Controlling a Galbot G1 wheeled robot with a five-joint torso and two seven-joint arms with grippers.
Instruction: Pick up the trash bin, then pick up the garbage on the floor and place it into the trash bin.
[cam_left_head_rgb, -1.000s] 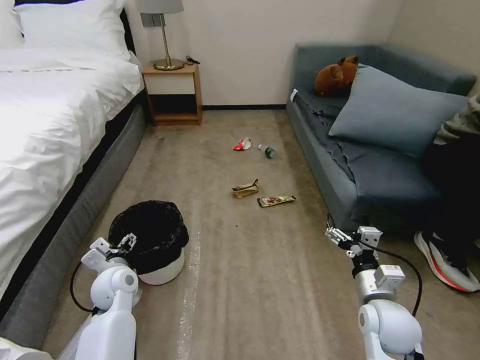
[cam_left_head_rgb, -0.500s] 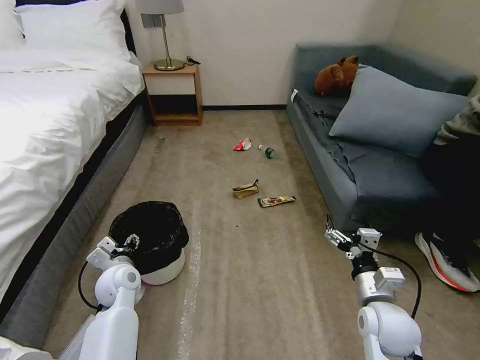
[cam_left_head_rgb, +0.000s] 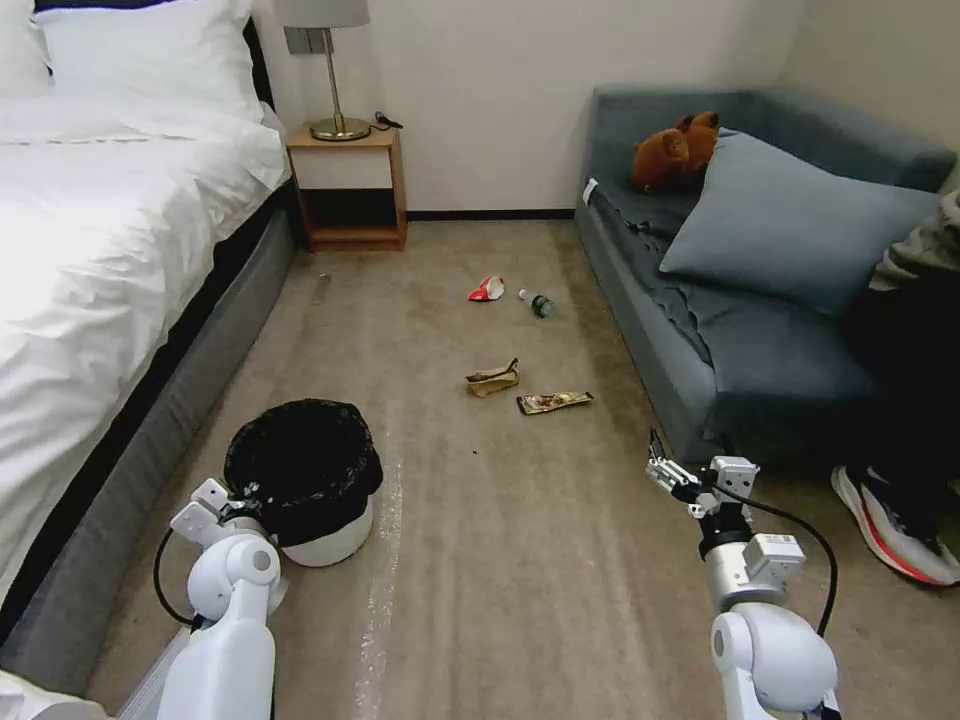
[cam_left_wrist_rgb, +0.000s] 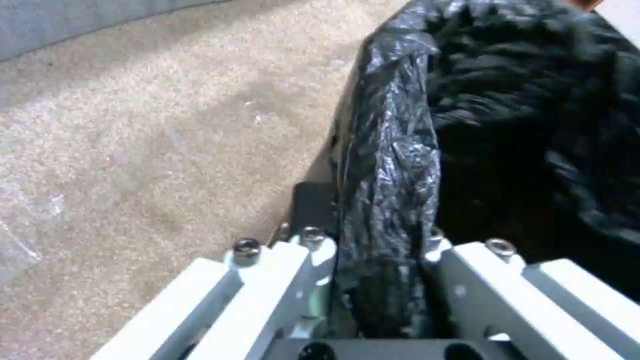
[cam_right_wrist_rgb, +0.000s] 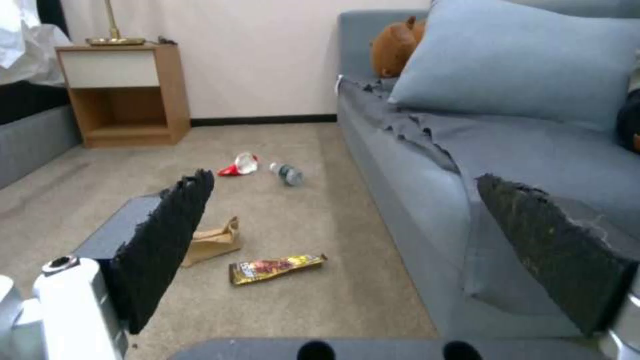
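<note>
The left gripper (cam_left_head_rgb: 232, 492) sits at the near rim of the trash bin (cam_left_head_rgb: 305, 470), which stands on the carpet beside the bed (cam_left_head_rgb: 110, 260). In the left wrist view its fingers (cam_left_wrist_rgb: 303, 260) straddle the bag-covered rim, one outside the wall and one inside the black liner, lying close against the crinkled plastic; whether they are fully clamped is hard to judge, but they look closed on the rim. The lift turns on that pinch holding the wall, so the pull should go straight up. The right gripper (cam_left_head_rgb: 668, 475) hovers low near the sofa (cam_left_head_rgb: 700, 330), fingers (cam_right_wrist_rgb: 167, 240) spread wide and holding nothing. Ahead of it on the floor lie the snack packet (cam_left_head_rgb: 554, 402) and the brown paper bag (cam_left_head_rgb: 491, 379), with the red-white wrapper (cam_left_head_rgb: 486, 289) and the small bottle (cam_left_head_rgb: 537, 303) farther off toward the nightstand (cam_left_head_rgb: 347, 190). The right arm is nearer to all four; nothing stands between.
</note>
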